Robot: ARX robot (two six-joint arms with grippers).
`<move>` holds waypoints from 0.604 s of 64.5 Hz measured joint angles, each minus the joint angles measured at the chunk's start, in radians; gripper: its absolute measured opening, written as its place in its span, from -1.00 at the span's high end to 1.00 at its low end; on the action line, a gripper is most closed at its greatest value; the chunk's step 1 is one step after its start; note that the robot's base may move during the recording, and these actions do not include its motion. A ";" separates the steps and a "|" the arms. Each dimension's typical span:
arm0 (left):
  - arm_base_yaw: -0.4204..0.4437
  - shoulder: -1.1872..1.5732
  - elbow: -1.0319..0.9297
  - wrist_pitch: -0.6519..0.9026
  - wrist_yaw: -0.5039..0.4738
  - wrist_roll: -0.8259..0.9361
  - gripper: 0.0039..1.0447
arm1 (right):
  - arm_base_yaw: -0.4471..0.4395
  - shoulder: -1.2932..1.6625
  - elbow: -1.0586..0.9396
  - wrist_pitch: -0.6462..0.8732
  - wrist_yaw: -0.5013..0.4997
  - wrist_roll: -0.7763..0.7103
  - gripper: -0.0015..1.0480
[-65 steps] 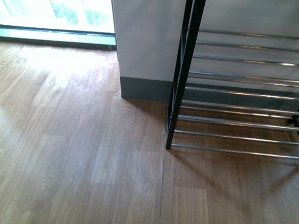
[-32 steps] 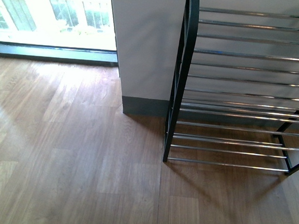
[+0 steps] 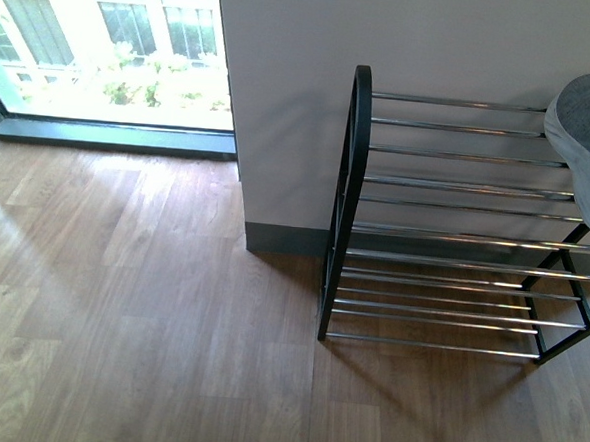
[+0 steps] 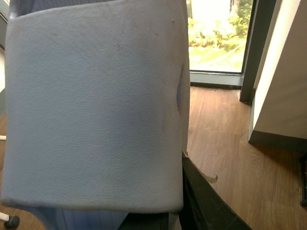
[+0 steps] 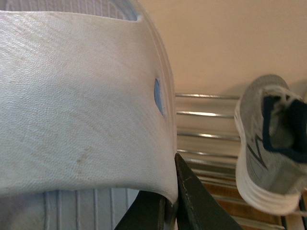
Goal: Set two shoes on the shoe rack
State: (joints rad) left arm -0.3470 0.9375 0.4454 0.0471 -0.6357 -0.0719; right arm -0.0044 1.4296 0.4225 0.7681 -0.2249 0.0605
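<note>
**Just beyond the right claw [image 5: 173,191]: one grey knit sneaker with a white sole [image 5: 266,148] at the rack**

Closest to the right wrist lens, a broad white textured pad [image 5: 81,105] fills most of the picture, with a dark wedge [image 5: 196,208] beside it. That is all that shows of this claw. I cannot tell whether it stands wide or narrow, or whether it grips anything. Past the pad, and apart from it, the sneaker lies tilted over the thin chrome rods [image 5: 206,115], with a plain pale wall behind.

The left wrist view is much the same up close. Another white textured pad [image 4: 96,105] and dark wedge [image 4: 206,206] crowd the lens, so I cannot tell the left claw [image 4: 184,191] state either. Behind them are wooden plank floor [image 4: 225,143], a wall corner and a bright window [image 4: 216,33] with greenery outside.

Only the right wrist view shows the sneaker's dark navy collar lining and dark zigzag side mark.

Only the front view shows the layout. The open shoe rack with black metal side frames [image 3: 348,204], rounded on top, stands on the floor against the white wall [image 3: 284,80]. Its rods run in tiers. The sneaker is at the right end of the top tier, tilted and cut off by the picture's edge. The window lies further off, left of the wall.
</note>
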 joint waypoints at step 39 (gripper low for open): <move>0.000 0.000 0.000 0.000 0.000 0.000 0.97 | 0.114 0.588 0.578 -0.327 0.334 -0.106 0.97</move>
State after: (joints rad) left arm -0.3470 0.9375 0.4454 0.0471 -0.6357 -0.0723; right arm 0.1093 2.0178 1.0008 0.4408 0.1089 -0.0460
